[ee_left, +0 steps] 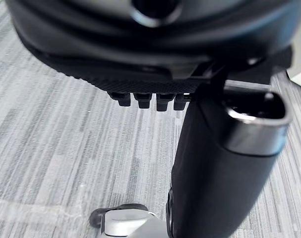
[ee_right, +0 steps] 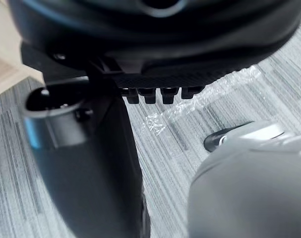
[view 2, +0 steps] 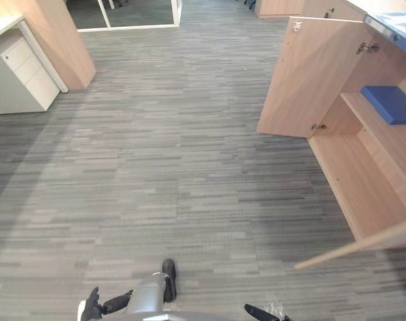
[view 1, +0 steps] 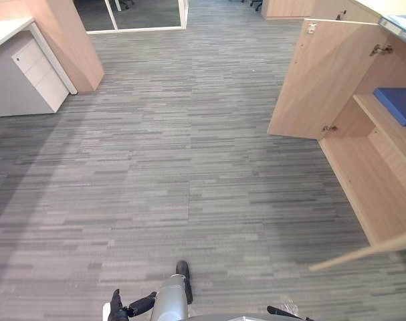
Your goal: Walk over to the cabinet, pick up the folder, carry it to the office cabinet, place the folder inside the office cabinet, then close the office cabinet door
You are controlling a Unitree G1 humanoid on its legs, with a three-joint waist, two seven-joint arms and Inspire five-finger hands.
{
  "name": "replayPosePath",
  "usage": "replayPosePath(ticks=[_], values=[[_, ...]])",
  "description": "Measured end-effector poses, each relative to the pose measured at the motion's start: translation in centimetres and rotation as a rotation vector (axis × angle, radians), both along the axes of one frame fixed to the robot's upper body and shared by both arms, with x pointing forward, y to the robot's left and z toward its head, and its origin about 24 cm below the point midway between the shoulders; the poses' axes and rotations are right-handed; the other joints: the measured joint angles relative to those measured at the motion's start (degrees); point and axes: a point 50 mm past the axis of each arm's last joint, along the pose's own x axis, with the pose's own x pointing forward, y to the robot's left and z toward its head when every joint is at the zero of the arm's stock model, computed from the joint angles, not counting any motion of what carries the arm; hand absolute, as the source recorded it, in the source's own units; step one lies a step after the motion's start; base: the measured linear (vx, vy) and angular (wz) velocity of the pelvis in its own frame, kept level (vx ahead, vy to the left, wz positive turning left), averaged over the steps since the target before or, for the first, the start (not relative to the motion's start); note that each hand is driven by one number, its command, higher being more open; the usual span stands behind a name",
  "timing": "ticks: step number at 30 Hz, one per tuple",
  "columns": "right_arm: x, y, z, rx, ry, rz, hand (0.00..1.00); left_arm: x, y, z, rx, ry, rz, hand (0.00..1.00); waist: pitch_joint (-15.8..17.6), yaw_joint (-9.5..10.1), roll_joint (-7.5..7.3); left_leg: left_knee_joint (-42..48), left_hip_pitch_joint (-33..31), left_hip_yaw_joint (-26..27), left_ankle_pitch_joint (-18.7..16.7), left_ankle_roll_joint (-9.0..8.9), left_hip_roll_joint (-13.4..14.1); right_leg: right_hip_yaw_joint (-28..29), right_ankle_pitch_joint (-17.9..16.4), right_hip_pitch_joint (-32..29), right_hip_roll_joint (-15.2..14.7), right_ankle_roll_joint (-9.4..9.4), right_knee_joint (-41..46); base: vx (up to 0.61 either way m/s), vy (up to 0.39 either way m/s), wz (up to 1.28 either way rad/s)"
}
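Cabinet door [view 2: 303,80] is sticking out over the carpet [view 1: 189,167]. Blue folder [view 2: 390,103] is lying flat on the cabinet [view 2: 363,187] shelf, square to its edge, long side unclear. Left hand [view 1: 118,306] and right hand [view 1: 283,311] are hanging relaxed.

Floor [view 1: 176,167]: grey striped carpet, matt, short rough pile. Office cabinet [view 1: 383,194] and door [view 1: 316,80]: pale wood-grain board, smooth, low sheen. Hinge [view 1: 380,49]: bright metal. Folder [view 1: 398,103] on shelf [view 1: 382,124]: blue matt cover. Drawer unit [view 1: 39,73]: white smooth fronts. Left hand [ee_left: 140,54]: glossy black plastic shell. Film [ee_right: 224,89] on carpet: clear, crinkled plastic.
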Motion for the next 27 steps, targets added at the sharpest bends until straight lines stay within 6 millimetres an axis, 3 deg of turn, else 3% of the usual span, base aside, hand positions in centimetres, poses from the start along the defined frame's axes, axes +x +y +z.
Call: replayPosePath(ticks=[1, 2, 3, 4, 5, 6, 8, 10, 11, 13, 15, 16, 17, 18, 20, 21, 22, 23, 24, 25, 27], values=[[0.3, 0.5, 0.0, 0.014, -0.012, -0.002, 1.0, 0.3, 0.4, 0.0, 0.012, 0.006, -0.016, 1.0, -0.9, -0.45, -1.05, 2.7, 0.2, 1.0, -2.7, 1.77, -1.2, 1.3, 2.6, -1.4, -1.8, 1.94, 4.1, 0.73, 0.516, -0.24], [0.6, 1.0, -0.1, 0.029, -0.016, -0.006, 1.0, 0.4, 0.7, 0.0, 0.018, 0.012, -0.026, 1.0, -1.2, -0.52, -1.82, 4.2, 2.0, 2.3, -5.7, 3.11, -2.1, 2.9, 5.0, -3.8, -3.1, 2.62, 11.3, 0.62, 0.417, -0.23], [0.8, 1.2, -0.1, 0.037, -0.022, -0.012, 1.0, 0.4, 0.9, 0.0, 0.017, 0.015, -0.027, 1.0, -1.2, -0.5, -2.26, 3.9, 3.7, 3.3, -6.8, 3.54, -2.6, 3.5, 7.0, -5.6, -3.9, 1.91, 16.3, 0.72, 0.433, -0.47], [1.3, 1.6, -0.1, 0.049, -0.038, -0.024, 1.0, 0.3, 1.0, 0.0, 0.005, 0.018, -0.022, 1.0, -1.2, -0.6, -2.92, 1.0, 8.4, 5.3, -7.8, 4.65, -4.0, 3.5, 13.9, -10.3, -6.0, 0.31, 27.4, 0.59, 0.337, -0.41], [1.6, 1.6, -0.1, 0.053, -0.049, -0.027, 1.0, 0.3, 1.0, -0.1, -0.002, 0.017, -0.022, 1.0, -1.2, -0.85, -2.9, -0.7, 10.8, 6.0, -8.0, 5.01, -4.5, 3.0, 16.4, -12.2, -6.8, -0.07, 32.1, 0.68, 0.363, -0.43], [2.4, 1.7, 0.1, 0.058, -0.078, -0.032, 1.0, 0.7, 0.8, 0.0, -0.011, 0.01, -0.037, 1.0, -0.9, -1.41, -2.36, -4.3, 16.0, 6.4, -8.1, 5.18, -5.4, 0.2, 17.4, -16.1, -8.0, -0.52, 42.3, 0.42, 0.204, -0.25], [3.8, 1.3, 0.7, 0.028, -0.145, 0.001, 1.0, 1.9, -0.3, -0.1, -0.045, -0.015, -0.091, 1.0, 0.2, -2.73, -0.51, -12.0, 27.1, 6.4, -8.1, 5.19, -6.0, -8.6, 14.6, -21.7, -8.7, -3.18, 54.2, 0.57, 0.179, -0.29], [4.8, 1.4, 1.0, 0.016, -0.187, 0.038, 1.0, 2.9, -1.2, -0.2, -0.076, -0.023, -0.111, 1.0, 1.1, -3.62, -0.25, -16.0, 32.9, 6.5, -8.1, 5.15, -5.8, -13.0, 9.7, -26.0, -6.8, -2.77, 51.5, 0.48, 0.04, -0.12], [5.0, 1.3, 1.2, 0.014, -0.2, 0.034, 1.0, 3.1, -1.6, -0.3, -0.097, -0.019, -0.121, 1.0, 1.7, -4.34, -0.26, -16.9, 35.3, 6.5, -8.1, 5.14, -5.3, -16.0, 7.4, -26.8, -5.5, -1.93, 44.3, 0.32, -0.084, 0.09], [5.2, 1.2, 1.3, 0.012, -0.212, 0.028, 1.0, 3.3, -2.9, -0.6, -0.142, -0.019, -0.125, 1.0, 2.2, -5.39, -0.04, -18.8, 37.8, 6.8, -9.0, 3.62, -4.1, -21.4, 7.3, -28.2, -4.4, -1.64, 31.7, 0.29, -0.108, 0.12], [5.4, 1.1, 1.4, 0.007, -0.221, 0.027, 1.0, 3.1, -2.7, -0.6, -0.149, -0.018, -0.108, 1.0, 2.7, -5.14, -0.49, -21.8, 41.2, 7.9, -10.1, -0.13, -3.3, -26.6, 9.8, -29.0, -4.3, -1.8, 17.6, 0.34, -0.17, -0.15], [5.1, 1.0, 1.3, 0.011, -0.213, 0.014, 1.0, 2.4, -2.6, -0.9, -0.16, 0.0, -0.064, 1.0, 2.8, -5.23, -0.42, -22.0, 43.2, 8.7, -11.7, -2.06, -2.7, -26.9, 14.9, -29.0, -3.4, -4.08, 15.4, 0.36, -0.213, -0.37], [5.0, 0.7, 1.3, 0.007, -0.213, -0.001, 1.0, 2.2, -2.6, -1.0, -0.166, 0.007, -0.038, 1.0, 2.9, -5.24, 0.04, -21.9, 44.3, 9.2, -12.5, -2.64, -2.0, -26.7, 16.1, -29.0, -2.3, -5.88, 16.2, 0.43, -0.244, -0.54], [5.0, 0.2, 1.4, -0.003, -0.219, -0.011, 1.0, 1.8, -3.0, -1.2, -0.185, 0.017, 0.005, 1.0, 2.7, -5.17, 2.02, -20.7, 45.6, 10.6, -12.8, -3.19, 0.0, -26.4, 12.5, -29.0, 0.3, -6.65, 18.4, 0.51, -0.269, -0.6], [4.3, -0.3, 1.3, 0.003, -0.207, -0.044, 1.0, 1.8, -3.3, -1.3, -0.211, 0.014, 0.04, 1.0, 3.2, -5.77, 2.85, -6.6, 41.6, 10.7, -13.0, -3.55, 5.0, -26.1, 9.3, -27.5, 3.1, -7.33, 19.1, 0.7, -0.437, -0.51], [3.6, -0.8, 1.2, -0.002, -0.2, -0.083, 1.0, 1.8, -3.4, -1.3, -0.229, 0.0, 0.08, 1.0, 3.5, -5.82, 3.98, 5.0, 37.8, 9.5, -12.0, -3.38, 9.0, -25.9, 8.0, -25.7, 5.5, -7.97, 18.1, 0.43, -0.307, -0.36], [3.2, -1.0, 1.2, -0.007, -0.192, -0.097, 1.0, 1.7, -3.4, -1.3, -0.243, -0.012, 0.12, 1.0, 3.8, -5.72, 4.77, 12.1, 35.2, 8.0, -9.8, -2.78, 11.6, -25.7, 7.2, -24.2, 7.4, -8.49, 17.4, 0.32, -0.173, -0.67], [2.3, -1.2, 1.1, -0.014, -0.17, -0.113, 1.0, 1.4, -3.3, -1.3, -0.265, -0.034, 0.208, 1.0, 4.0, -5.29, 5.34, 25.5, 30.5, 4.7, -5.3, -1.86, 15.6, -24.5, 5.7, -21.3, 10.7, -9.4, 16.2, 0.51, -0.194, -0.89], [1.6, -1.2, 0.9, -0.012, -0.153, -0.122, 1.0, 1.4, -2.8, -1.1, -0.268, -0.057, 0.265, 1.0, 4.4, -5.21, 5.49, 36.2, 26.6, 3.2, -5.1, -2.05, 17.7, -22.9, 4.7, -17.9, 13.3, -10.16, 14.5, 0.69, -0.241, -1.1], [1.0, -0.8, 0.7, 0.004, -0.129, -0.128, 1.0, 1.5, -2.2, -1.0, -0.264, -0.08, 0.297, 1.0, 4.9, -5.14, 4.2, 41.4, 23.4, 3.2, -5.3, -1.88, 17.8, -20.9, 4.3, -14.5, 14.5, -10.34, 12.2, 0.56, -0.153, -0.94], [-0.1, -0.4, 0.3, 0.024, -0.086, -0.14, 1.0, 1.8, -1.5, -0.7, -0.251, -0.105, 0.312, 1.0, 4.4, -4.79, 2.74, 42.0, 18.0, 3.7, -5.3, -1.89, 15.9, -17.9, 4.2, -10.7, 15.2, -9.85, 8.0, 0.39, -0.081, -0.67]])
